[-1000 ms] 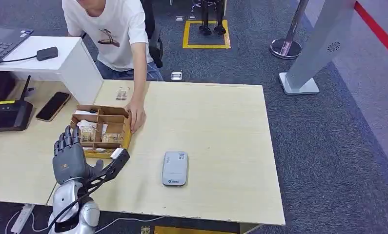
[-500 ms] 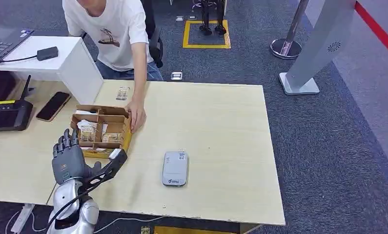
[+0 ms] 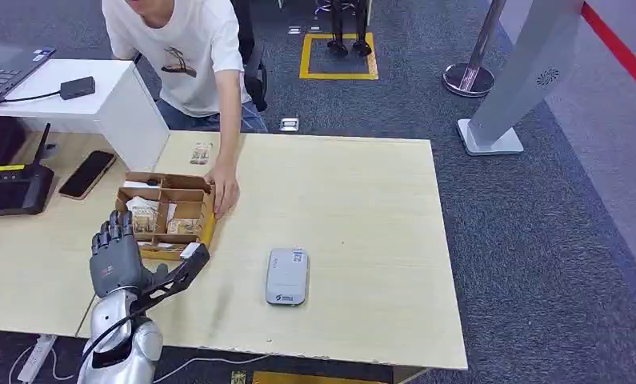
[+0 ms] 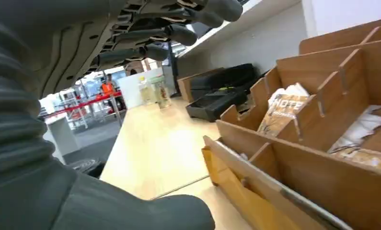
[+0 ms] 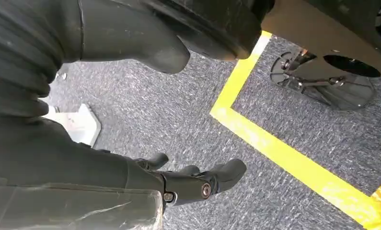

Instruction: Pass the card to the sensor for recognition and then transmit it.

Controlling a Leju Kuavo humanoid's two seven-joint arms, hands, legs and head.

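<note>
We see the cards (image 3: 164, 221) lying in the compartments of a wooden divided box (image 3: 205, 216) on the table (image 3: 354, 224); in the left wrist view the box (image 4: 322, 182) stands close up with printed packets between its dividers. No card is in either hand. The grey sensor (image 3: 287, 276) lies flat on the table at about 4 o'clock from the box, well apart from it.

Our left hand (image 3: 121, 256) hovers at the box's 7 o'clock corner, fingers spread apart and holding nothing, thumb stretched toward the box's near wall. Our right hand (image 5: 193, 182) hangs over grey carpet crossed by a yellow line, its fingers loosely apart and empty.

A person in a white shirt (image 3: 178, 48) sits at 12 o'clock beyond the table, one hand (image 3: 223, 192) resting against the box's right side. At 9 o'clock from the box we see a phone (image 3: 86, 174) and a black router (image 3: 10, 188).
</note>
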